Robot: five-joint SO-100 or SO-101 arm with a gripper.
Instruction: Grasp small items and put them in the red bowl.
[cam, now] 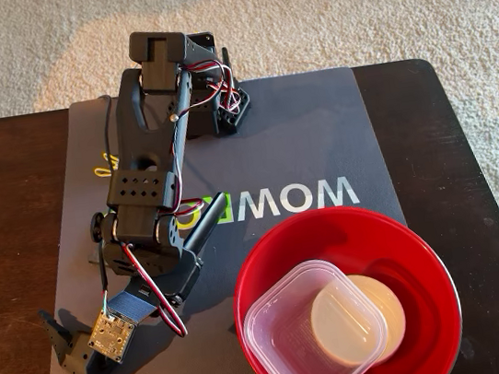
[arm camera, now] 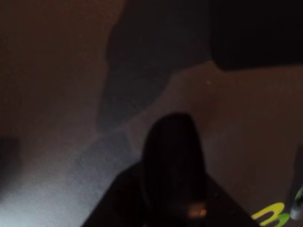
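The red bowl [cam: 427, 260] stands at the mat's front right in the fixed view. Inside it lie a clear square plastic tub [cam: 279, 332] and a small beige round bowl [cam: 383, 312] partly under the tub. A slim black jaw of my gripper pokes out from under the arm at mid-mat. A dark grey plastic part [cam: 235, 112] sits at the mat's front-left corner. My gripper [cam: 68, 347] is low over the mat's left half, its dark jaws merging with the shadow. The wrist view is dark and blurred, with one finger [arm camera: 173, 151] just above the mat.
A grey mat [cam: 317, 140] with a logo covers a dark wooden table [cam: 470, 165]; carpet lies beyond the far edge. A blurred dark shape [arm camera: 255, 33] fills the wrist view's upper right. The folded arm [cam: 149, 164] takes up the mat's left half.
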